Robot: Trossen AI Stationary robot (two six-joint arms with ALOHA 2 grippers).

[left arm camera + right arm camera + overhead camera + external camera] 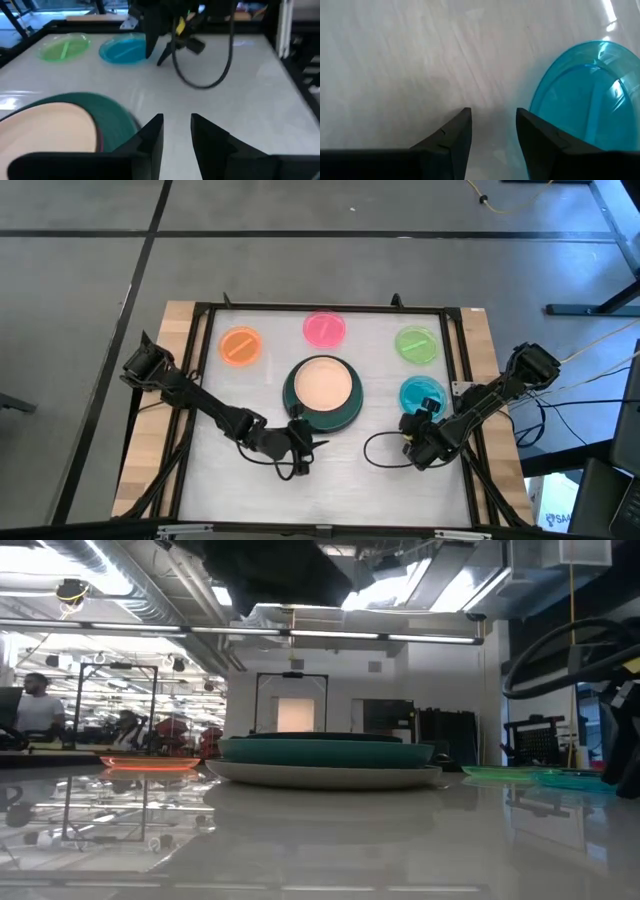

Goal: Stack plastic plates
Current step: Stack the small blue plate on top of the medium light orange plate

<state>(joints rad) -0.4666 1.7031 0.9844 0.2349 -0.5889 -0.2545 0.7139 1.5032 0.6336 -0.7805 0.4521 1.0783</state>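
A stack of plates (322, 392) stands mid-table: a peach plate (47, 127) on top, a dark green plate (325, 752) under it, and a grey plate (320, 776) at the bottom, resting on the table. Lying apart are an orange plate (240, 345), a pink plate (325, 329), a light green plate (417, 345) and a cyan plate (587, 100). My left gripper (176, 127) is open just near-side of the stack. My right gripper (492, 122) is open and low over the table beside the cyan plate's near rim.
A black frame (200, 330) borders the white table top. A loop of black cable (200, 75) hangs from the right arm between the two grippers. Bare table lies along the near edge (330, 490). A person (40, 710) stands in the room far behind.
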